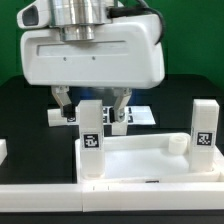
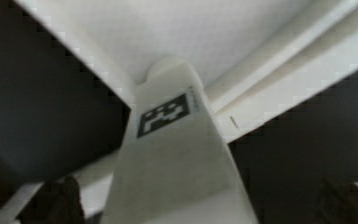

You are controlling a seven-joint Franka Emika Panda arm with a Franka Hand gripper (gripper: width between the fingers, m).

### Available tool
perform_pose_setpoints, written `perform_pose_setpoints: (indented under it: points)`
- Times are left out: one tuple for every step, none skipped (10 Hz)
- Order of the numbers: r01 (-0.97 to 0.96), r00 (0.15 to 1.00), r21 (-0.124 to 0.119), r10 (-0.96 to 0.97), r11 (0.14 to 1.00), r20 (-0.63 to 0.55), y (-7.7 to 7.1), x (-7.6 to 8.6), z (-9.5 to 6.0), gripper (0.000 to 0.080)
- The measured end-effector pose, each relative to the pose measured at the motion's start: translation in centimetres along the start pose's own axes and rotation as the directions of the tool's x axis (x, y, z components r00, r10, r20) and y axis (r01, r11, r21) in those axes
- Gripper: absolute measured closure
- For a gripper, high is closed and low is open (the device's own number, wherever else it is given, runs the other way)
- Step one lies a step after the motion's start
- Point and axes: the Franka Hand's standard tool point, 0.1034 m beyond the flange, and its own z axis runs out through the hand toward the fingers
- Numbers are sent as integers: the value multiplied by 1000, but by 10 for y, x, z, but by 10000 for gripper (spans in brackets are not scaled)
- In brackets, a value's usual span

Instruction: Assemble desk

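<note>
Exterior view shows the claw (image 1: pixel 93 118) released, its fingers spread either side of an upright leg (image 1: pixel 90 142).

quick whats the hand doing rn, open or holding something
hand: open, holding nothing; its fingers stand clear on either side of the upright blocky white plastic leg with a black-and-white square tag

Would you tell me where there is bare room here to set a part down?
Crowded: the open gripper straddles one upright leg, with the marker board just behind. Free: the desk top's floor between that leg and the other upright leg, and the black table on the exterior view's left of the straddled leg.
</note>
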Motion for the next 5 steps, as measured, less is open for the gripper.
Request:
perform_pose_setpoints:
  points:
    - [42, 999, 1, -42, 999, -11, 2, 1, 1, 151]
    - [-4, 1000, 0, 4, 1000, -9, 2, 0, 1, 180]
    - [-42, 999, 1, 42, 999, -9, 2, 0, 1, 180]
    - [-93, 996, 1, 93, 996, -9, 2, 0, 2, 359]
    - [-157, 988, 2, 157, 988, -8, 2, 0, 2, 359]
